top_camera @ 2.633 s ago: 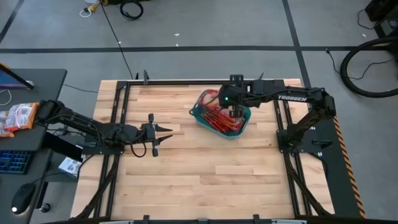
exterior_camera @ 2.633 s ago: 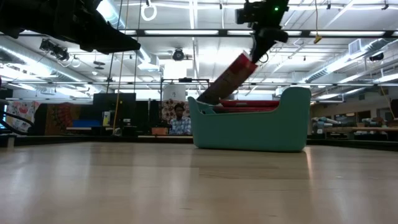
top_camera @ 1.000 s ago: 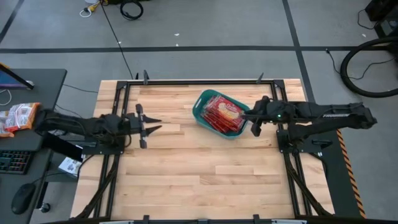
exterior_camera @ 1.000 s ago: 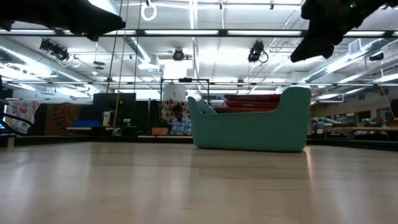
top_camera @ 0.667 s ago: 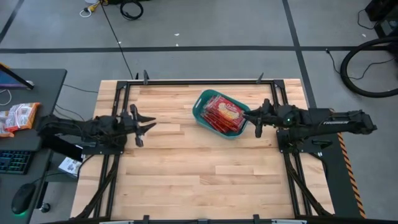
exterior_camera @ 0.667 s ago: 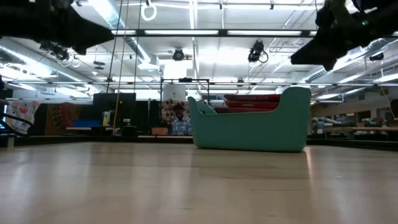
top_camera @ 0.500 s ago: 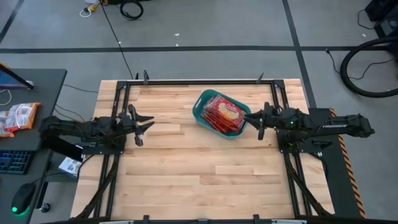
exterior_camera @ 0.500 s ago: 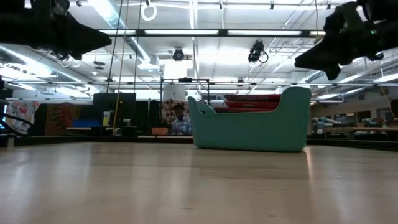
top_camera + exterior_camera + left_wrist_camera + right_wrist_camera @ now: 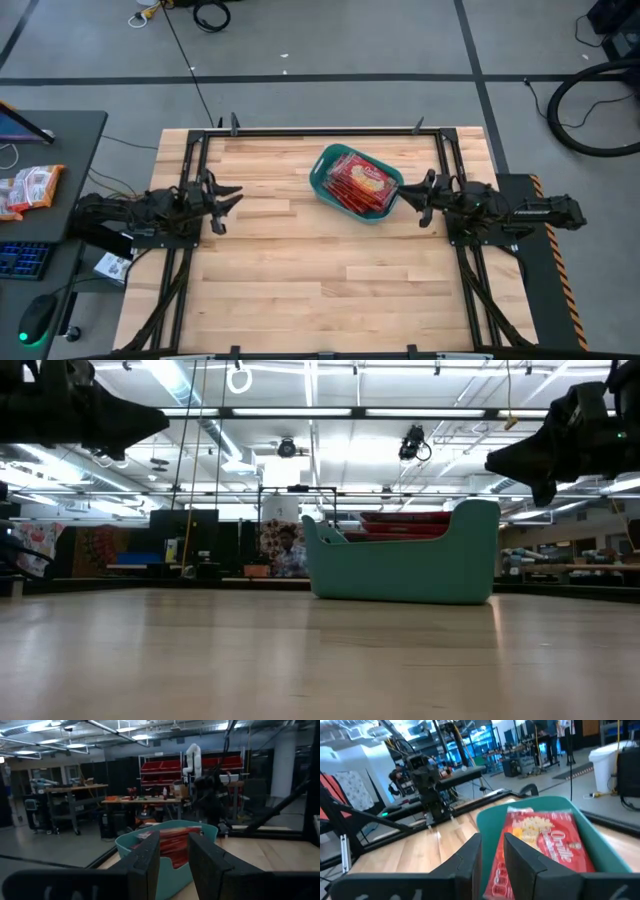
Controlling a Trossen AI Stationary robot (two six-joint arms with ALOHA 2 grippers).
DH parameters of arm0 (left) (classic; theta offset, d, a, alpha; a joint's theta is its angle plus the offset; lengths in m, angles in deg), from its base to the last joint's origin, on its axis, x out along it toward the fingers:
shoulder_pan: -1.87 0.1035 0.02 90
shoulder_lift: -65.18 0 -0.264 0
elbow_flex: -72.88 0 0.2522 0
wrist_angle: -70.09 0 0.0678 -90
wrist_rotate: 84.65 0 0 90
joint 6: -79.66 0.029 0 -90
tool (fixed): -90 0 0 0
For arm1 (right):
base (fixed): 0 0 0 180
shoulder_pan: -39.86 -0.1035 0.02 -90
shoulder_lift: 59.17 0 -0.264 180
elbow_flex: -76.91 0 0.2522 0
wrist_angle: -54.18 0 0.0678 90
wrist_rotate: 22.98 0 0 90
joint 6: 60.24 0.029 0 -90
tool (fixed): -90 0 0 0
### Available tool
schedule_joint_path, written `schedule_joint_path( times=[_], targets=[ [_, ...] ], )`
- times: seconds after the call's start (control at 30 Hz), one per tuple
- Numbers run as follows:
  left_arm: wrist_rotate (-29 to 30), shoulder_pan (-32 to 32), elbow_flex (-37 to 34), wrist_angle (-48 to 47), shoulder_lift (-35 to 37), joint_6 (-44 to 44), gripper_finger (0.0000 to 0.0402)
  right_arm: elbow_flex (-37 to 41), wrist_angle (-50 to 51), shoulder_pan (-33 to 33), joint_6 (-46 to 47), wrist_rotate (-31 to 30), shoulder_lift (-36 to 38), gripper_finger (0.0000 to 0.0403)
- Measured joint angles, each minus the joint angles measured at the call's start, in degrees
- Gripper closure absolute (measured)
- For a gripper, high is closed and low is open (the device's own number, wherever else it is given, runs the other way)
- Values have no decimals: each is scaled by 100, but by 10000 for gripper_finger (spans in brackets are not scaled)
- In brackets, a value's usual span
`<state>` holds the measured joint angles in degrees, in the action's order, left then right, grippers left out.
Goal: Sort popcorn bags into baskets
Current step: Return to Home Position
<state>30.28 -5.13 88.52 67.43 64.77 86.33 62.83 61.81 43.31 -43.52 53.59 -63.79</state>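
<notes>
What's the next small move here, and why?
Likely just tuck both arms back to rest: the popcorn bags lie stacked in the teal basket, none shows on the table, and the left hand and right hand hang open, empty, at its sides.

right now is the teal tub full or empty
Full: red popcorn bags fill the teal tub, stacked up to about its rim.

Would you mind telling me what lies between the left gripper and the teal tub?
Only bare wooden table: in the high view, nothing sits between the left gripper and the tub.
</notes>
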Motion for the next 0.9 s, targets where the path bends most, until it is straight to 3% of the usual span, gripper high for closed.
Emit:
schedule_joint_path(
  times=[0.3,0.6,0.9],
  targets=[
    [-119,2,-53,67,6,-55,299,-2,154,1,132,0,14,317],
    [-123,2,-53,69,4,-1337,299,-2,150,1,120,2,14,317],
    [-123,2,-53,67,4,-1351,299,-2,152,1,116,4,14,317]
  ],
)
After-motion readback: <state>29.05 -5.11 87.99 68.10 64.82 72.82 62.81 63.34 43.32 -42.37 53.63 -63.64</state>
